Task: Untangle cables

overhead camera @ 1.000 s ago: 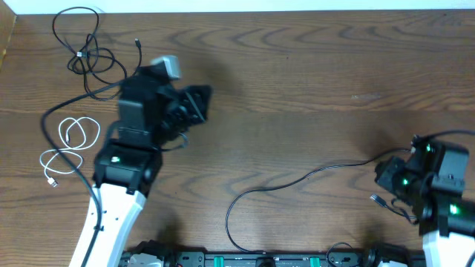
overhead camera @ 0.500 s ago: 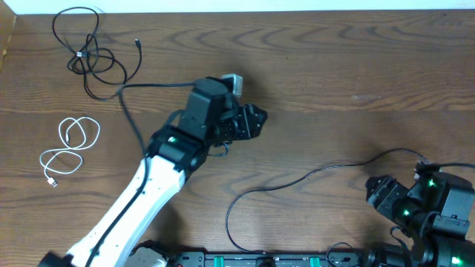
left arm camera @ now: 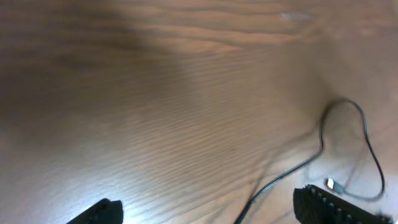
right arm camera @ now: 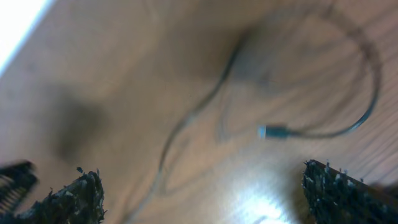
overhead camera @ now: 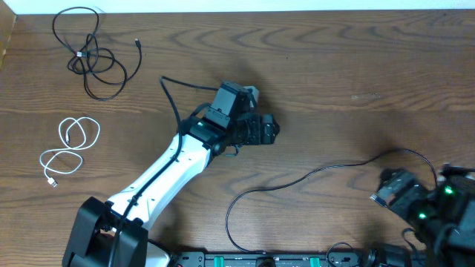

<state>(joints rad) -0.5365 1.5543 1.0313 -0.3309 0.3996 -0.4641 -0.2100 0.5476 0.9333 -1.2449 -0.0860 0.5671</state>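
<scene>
A long black cable [overhead camera: 297, 178] runs from the front centre of the table toward the right and ends in a loop [overhead camera: 407, 153] near my right gripper [overhead camera: 390, 189]. A second black cable [overhead camera: 89, 55] lies coiled at the far left. A white cable [overhead camera: 70, 144] is looped below that coil. My left gripper [overhead camera: 271, 132] hangs open over bare wood at mid table. In the left wrist view the long cable [left arm camera: 292, 171] and its plug [left arm camera: 330, 183] lie beside the right finger; the gripper [left arm camera: 208, 211] holds nothing. The right gripper [right arm camera: 205, 199] is open above the blurred cable, plug [right arm camera: 273, 132] ahead.
The left arm's own thick black cable [overhead camera: 172, 100] arches up behind the arm. The table's far edge [overhead camera: 237, 10] meets a white wall. The arm bases [overhead camera: 260, 259] line the front edge.
My left arm has swung from the left side to mid table and its jaws have opened. My right gripper has drawn back toward the front right corner and opened too.
</scene>
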